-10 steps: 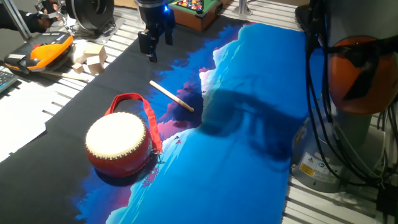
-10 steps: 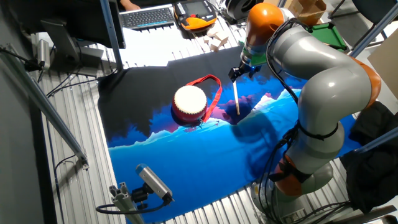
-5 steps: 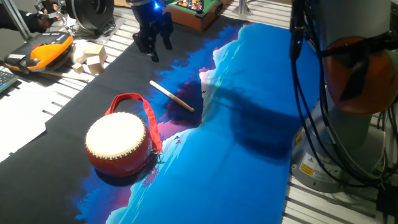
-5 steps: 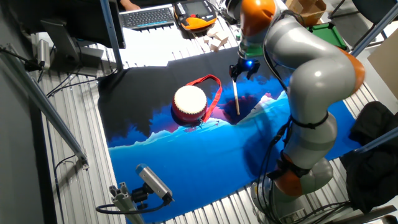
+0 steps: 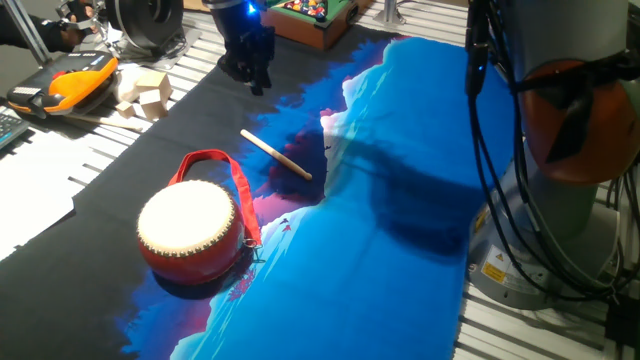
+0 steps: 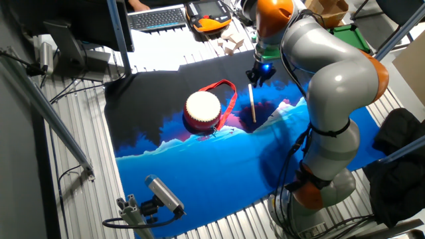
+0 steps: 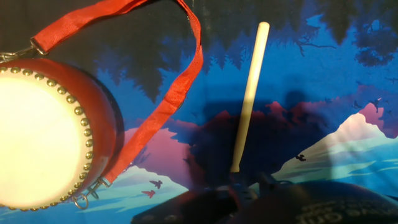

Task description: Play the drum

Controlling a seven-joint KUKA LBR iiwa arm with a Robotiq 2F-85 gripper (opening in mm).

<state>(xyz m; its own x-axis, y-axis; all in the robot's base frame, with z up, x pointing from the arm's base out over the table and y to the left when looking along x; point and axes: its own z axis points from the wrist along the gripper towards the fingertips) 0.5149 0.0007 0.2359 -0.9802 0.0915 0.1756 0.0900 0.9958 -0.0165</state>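
With the drum (image 5: 192, 232) sitting on the mat (image 5: 400, 200) well apart from our gripper (image 5: 250, 72), which holds nothing w/ fingers close together, we'd first come down over the 1 stick (image 5: 277, 155), lined up w/ its length.

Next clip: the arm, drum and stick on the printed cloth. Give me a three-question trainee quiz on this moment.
1. True or false: the wooden stick rests on the drum.
2. Where is the gripper? A) over the drum skin B) near the stick's far end, away from the drum C) off the cloth
3. What colour is the drum's strap?

Key: 1 false, it lies on the cloth beside it; 2 B; 3 red.
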